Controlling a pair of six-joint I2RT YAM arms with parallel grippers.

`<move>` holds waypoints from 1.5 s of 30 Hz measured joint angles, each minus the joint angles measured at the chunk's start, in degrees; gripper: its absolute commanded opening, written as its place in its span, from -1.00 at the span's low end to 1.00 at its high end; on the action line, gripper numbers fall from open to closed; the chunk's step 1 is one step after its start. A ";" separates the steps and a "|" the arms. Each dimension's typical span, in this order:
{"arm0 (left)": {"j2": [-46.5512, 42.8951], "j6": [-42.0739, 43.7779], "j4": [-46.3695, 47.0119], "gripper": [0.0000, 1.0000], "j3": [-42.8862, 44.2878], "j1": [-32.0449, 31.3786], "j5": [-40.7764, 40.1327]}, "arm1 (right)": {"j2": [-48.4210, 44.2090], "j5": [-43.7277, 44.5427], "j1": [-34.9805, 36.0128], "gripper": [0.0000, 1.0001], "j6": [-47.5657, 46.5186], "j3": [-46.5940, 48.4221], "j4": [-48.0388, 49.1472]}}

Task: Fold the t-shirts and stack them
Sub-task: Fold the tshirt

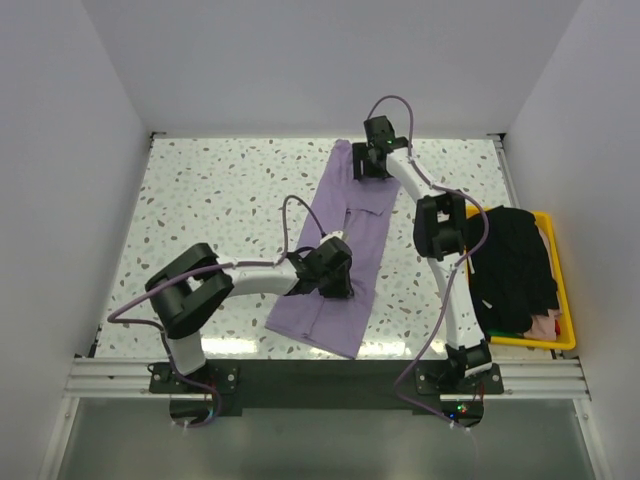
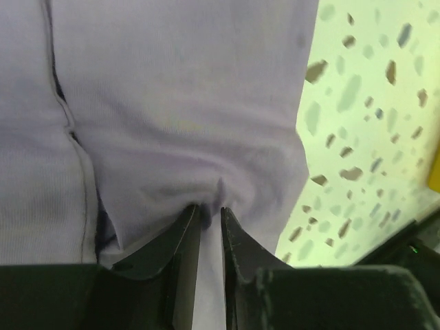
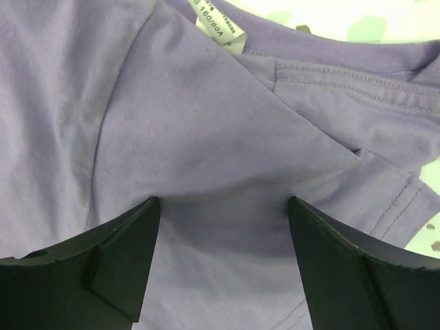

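Note:
The lavender t-shirt (image 1: 345, 215) lies folded into a long narrow strip, running diagonally down the middle of the speckled table. My left gripper (image 1: 335, 278) sits on its lower half. In the left wrist view the jaws (image 2: 210, 210) are nearly closed, pinching a ridge of the lavender cloth (image 2: 179, 103). My right gripper (image 1: 370, 160) is at the far neck end. In the right wrist view it (image 3: 223, 199) is wide open, tips down on the cloth (image 3: 192, 124) just below the white neck label (image 3: 221, 27). The black t-shirt (image 1: 515, 265) lies heaped in the yellow bin.
The yellow bin (image 1: 566, 300) stands at the right edge of the table, with a bit of pink cloth (image 1: 545, 322) under the black tee. Bare speckled tabletop (image 1: 220, 200) lies left of the shirt, and white walls close in the sides and back.

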 measured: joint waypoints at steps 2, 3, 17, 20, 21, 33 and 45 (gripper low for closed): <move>0.96 -2.38 1.53 -0.47 0.37 -1.05 2.73 | 0.48 -0.68 0.02 0.60 -0.94 0.48 1.07; 1.14 -3.50 2.12 -0.44 0.28 -1.33 4.13 | 0.74 -0.90 0.07 0.61 -1.38 0.74 1.77; -7.06 -5.88 1.20 -0.14 -0.26 1.79 9.27 | 1.22 -2.45 0.94 0.75 -2.82 1.09 7.96; -14.08 -3.37 0.00 -0.12 -1.09 5.97 7.69 | -3.21 -1.40 1.40 0.79 -1.90 -2.91 7.56; -16.37 -2.34 -0.52 -0.11 -1.44 7.45 6.95 | -5.09 -1.20 1.62 0.79 -1.33 -4.04 7.08; -28.46 7.69 -12.15 -0.08 -2.86 15.06 0.92 | -15.15 -0.81 7.41 0.75 4.17 -17.31 7.69; -30.91 11.23 -15.58 -0.07 -2.95 15.80 -0.57 | -5.40 -2.99 7.61 0.73 2.80 -9.77 4.24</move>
